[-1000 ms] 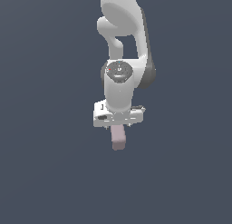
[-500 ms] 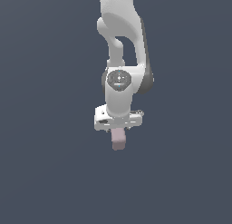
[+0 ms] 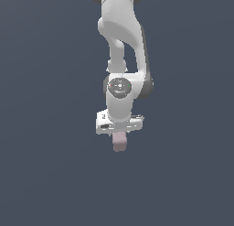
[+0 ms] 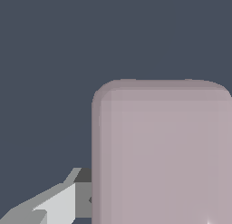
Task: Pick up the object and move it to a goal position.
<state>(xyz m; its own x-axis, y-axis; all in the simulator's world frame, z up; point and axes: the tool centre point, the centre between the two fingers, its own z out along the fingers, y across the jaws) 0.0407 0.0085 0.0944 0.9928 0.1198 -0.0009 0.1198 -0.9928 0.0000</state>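
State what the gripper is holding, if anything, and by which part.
The gripper holds nothing yet; it is still coming down around the pale pinkish block, which rests below the gripper body. The fingertips' exact position cannot be seen, but the block fills the wrist view beside one finger.

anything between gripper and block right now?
Nothing: in the exterior view the block stands unmoved while the gripper comes down over it. In the wrist view it fills the frame beside one finger, no gap visible.

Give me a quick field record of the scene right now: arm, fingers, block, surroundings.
arm: one white arm, reaching downward in the exterior view
gripper: pointing down, open around the block
fingers: one grey finger shows beside the block in the wrist view
block: pale pinkish-mauve block, sticking out below the gripper; fills much of the wrist view
surroundings: plain dark blue-grey background, no goal marker visible
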